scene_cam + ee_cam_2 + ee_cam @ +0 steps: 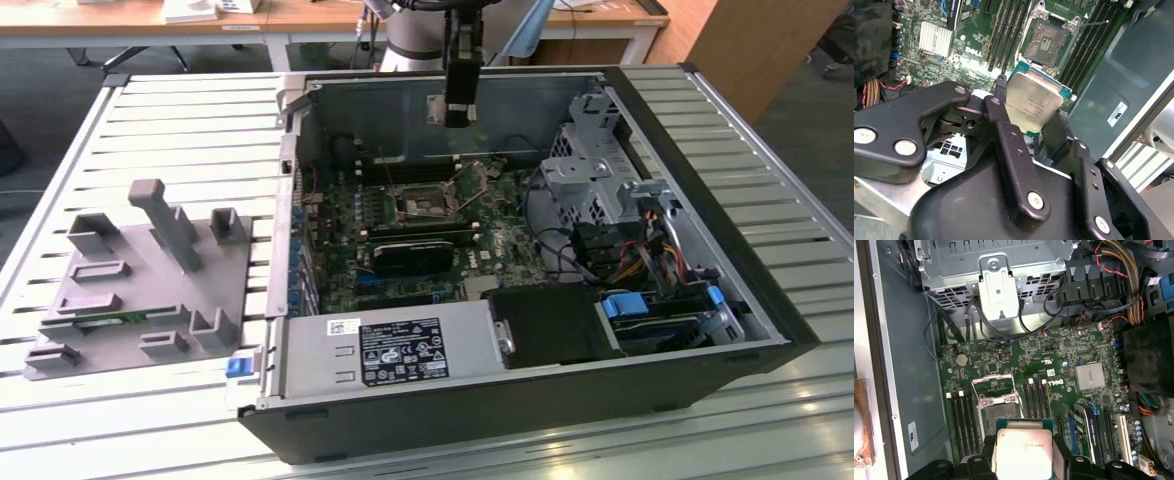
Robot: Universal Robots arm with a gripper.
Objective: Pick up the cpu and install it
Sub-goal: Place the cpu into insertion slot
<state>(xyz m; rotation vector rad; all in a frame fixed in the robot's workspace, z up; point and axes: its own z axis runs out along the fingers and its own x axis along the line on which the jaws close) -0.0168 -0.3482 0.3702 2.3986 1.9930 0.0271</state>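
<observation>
We see the cpu (pixel 1034 105) clamped by its edges between the two black fingers of the gripper (pixel 1029 125), with its silver lid and thin green rim in sight in both wrist views (pixel 1023 452). It hangs in the air, clear of the motherboard (pixel 1054 365). The open socket (pixel 996 412) lies just beyond it on the board, its retaining frame (pixel 994 387) swung up, with memory slots (pixel 1004 30) on either side. In the exterior view the gripper (pixel 458 105) hovers over the far end of the open computer case (pixel 534 400), which lies on a slatted table (pixel 174 130).
</observation>
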